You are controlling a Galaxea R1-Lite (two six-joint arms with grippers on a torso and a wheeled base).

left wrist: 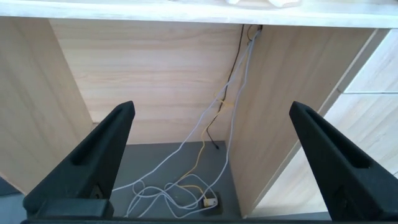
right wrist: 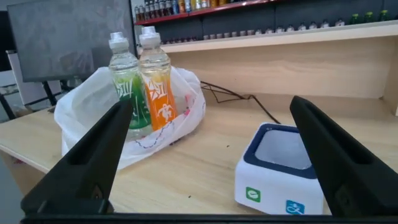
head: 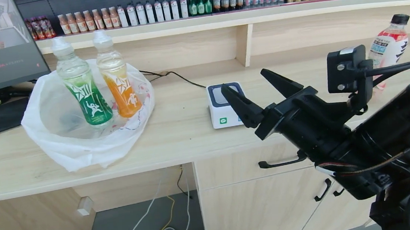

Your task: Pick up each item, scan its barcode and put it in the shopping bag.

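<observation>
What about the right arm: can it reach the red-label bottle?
Probably yes. The right claw is open and empty over the counter; the red-label bottle stands upright to its right, nothing between.

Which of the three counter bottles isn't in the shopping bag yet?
The black-capped red-label bottle, standing on the counter at the right; the green bottle and orange bottle stand in the bag.

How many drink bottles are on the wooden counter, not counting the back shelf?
3. The green-labelled clear bottle and the orange-labelled clear bottle stand in the white plastic bag, left; the black-capped red-and-white bottle stands far right, partly hidden.
</observation>
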